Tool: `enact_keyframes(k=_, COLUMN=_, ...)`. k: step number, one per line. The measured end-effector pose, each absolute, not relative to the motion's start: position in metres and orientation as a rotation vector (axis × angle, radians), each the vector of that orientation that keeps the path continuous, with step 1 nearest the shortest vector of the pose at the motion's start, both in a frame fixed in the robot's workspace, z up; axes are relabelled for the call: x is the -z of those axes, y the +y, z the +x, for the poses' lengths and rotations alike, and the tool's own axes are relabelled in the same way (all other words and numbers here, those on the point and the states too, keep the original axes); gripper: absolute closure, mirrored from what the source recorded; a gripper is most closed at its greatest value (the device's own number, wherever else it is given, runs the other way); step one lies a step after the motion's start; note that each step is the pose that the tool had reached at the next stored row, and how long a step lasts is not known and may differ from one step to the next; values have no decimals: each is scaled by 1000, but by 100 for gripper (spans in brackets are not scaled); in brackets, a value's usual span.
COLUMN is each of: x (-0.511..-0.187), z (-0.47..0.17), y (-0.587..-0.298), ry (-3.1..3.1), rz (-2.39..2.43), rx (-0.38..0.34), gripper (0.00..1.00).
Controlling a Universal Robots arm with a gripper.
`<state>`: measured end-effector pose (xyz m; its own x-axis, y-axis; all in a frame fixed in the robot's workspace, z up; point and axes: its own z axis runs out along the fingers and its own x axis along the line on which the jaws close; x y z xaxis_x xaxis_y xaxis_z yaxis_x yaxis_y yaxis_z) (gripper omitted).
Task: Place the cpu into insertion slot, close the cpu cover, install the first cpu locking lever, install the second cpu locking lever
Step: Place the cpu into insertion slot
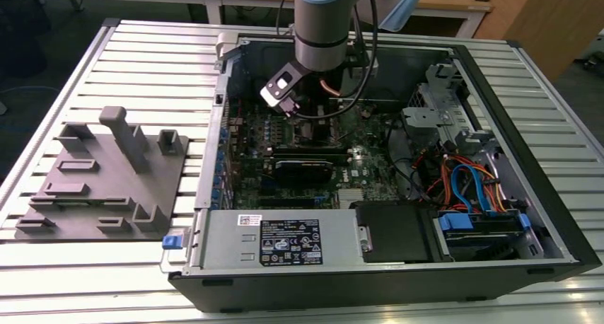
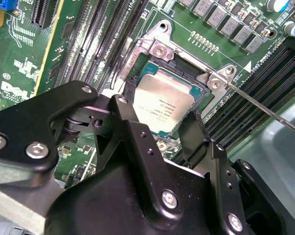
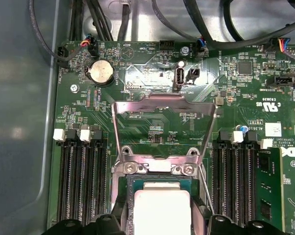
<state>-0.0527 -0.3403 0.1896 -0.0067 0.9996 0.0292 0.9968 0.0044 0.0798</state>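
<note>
The cpu, a small square chip with a silver-grey top, lies within the insertion slot on the green motherboard. My gripper hangs right over it, its black fingers part open around the chip without gripping it. In the first wrist view the cpu sits between the two fingers. The cpu cover, a thin silvery frame, stands swung up and open beyond the slot. A thin wire locking lever sticks out free beside the socket. In the exterior view the gripper reaches down into the open computer case.
Long black memory slots flank the socket on both sides. A coin battery and black cables lie beyond the cover. The case wall, drive cage and power supply ring the board. A grey fixture plate rests at the exterior view's left.
</note>
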Motion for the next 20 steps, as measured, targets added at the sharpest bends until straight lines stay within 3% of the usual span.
enact_keyframes(k=13, x=-190, z=-53, y=-340, ry=2203, rz=2191, rx=-122, gripper=38)
enact_keyframes(k=15, x=-191, z=-52, y=-340, ry=2203, rz=2191, rx=-120, gripper=45)
enact_keyframes(k=20, x=-190, z=-52, y=-340, ry=2203, rz=2191, rx=-122, gripper=46)
